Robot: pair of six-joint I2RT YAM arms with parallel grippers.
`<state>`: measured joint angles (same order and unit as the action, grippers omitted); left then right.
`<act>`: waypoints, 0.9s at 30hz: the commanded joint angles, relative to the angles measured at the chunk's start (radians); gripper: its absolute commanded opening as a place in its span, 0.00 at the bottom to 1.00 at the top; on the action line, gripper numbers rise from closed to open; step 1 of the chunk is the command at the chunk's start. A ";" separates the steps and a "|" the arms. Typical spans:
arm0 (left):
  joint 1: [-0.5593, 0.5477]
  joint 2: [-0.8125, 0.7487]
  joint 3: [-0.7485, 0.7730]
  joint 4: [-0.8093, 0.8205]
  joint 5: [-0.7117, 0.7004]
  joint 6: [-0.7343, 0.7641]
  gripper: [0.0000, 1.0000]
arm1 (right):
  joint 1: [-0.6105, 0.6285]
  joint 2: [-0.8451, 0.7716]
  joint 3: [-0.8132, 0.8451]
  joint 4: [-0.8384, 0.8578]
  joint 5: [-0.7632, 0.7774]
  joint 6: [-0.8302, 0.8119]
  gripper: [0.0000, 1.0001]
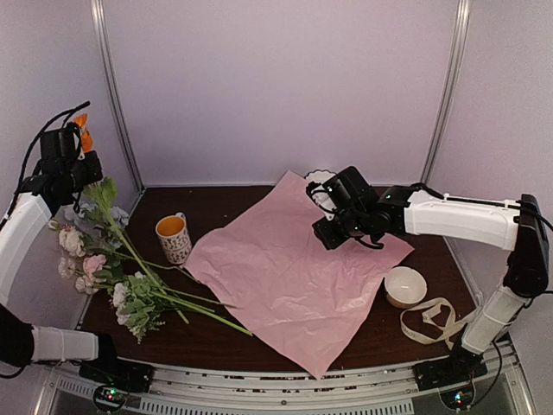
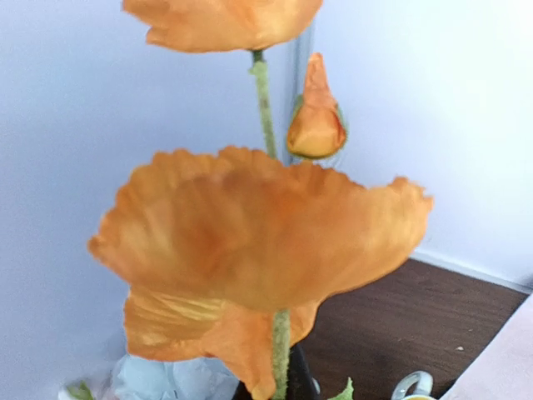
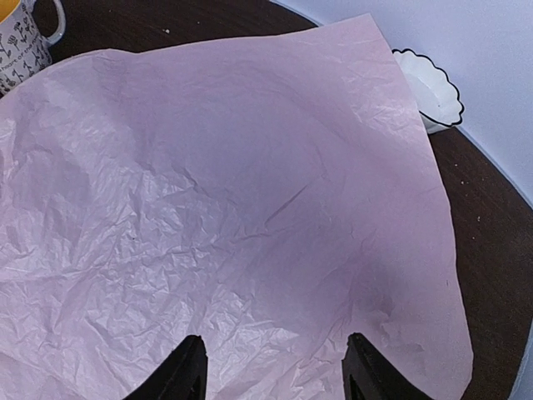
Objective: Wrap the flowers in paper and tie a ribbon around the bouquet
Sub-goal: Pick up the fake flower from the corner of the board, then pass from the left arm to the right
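Pale lilac-white walls close in a dark brown table [image 1: 216,341] on three sides, with metal posts standing in the back corners.

At the far left, the left gripper [image 1: 79,160] is raised well above the table, close to the wall. Its jaws are together on a thin green stem belonging to the flowers [image 1: 130,285]. In the left wrist view that stem rises from between the claw's dark tips into a wide orange bloom [image 2: 258,225], with a second bloom and a closed orange bud above it. The rest of the bunch lies below the claw on the left part of the table, white and pale pink heads towards the left edge. The long stems reach rightwards to the near edge of the paper [image 1: 294,268].

A patterned mug [image 1: 174,238] with a yellow inside stands upright between the bunch and the paper, just beside the sheet's left corner.

The paper lies spread flat and crinkled at mid-table, pink face up. The right gripper [image 1: 333,229] hangs over the sheet's far right part, jaws apart and nothing between them. Its two dark fingers [image 3: 187,371] frame bare pink paper; they are well clear of the sheet.

A scalloped white dish [image 1: 320,177] sits at the paper's far corner, behind the claw. A round white bowl [image 1: 404,285] stands just off the right edge of the sheet. The ribbon [image 1: 432,318] lies in loose cream loops beside that bowl, near the right arm's base and apart from both claws.
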<state>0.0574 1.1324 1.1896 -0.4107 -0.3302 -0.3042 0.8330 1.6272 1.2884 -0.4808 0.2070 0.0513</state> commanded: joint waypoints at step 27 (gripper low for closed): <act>-0.067 -0.375 -0.011 0.191 0.708 -0.027 0.00 | 0.120 0.016 0.202 0.421 -0.679 0.043 0.56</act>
<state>-0.0078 0.7887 1.2407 -0.2604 0.2691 -0.2001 0.9222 1.5948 1.4261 -0.1967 -0.3710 0.0414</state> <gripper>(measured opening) 0.028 0.571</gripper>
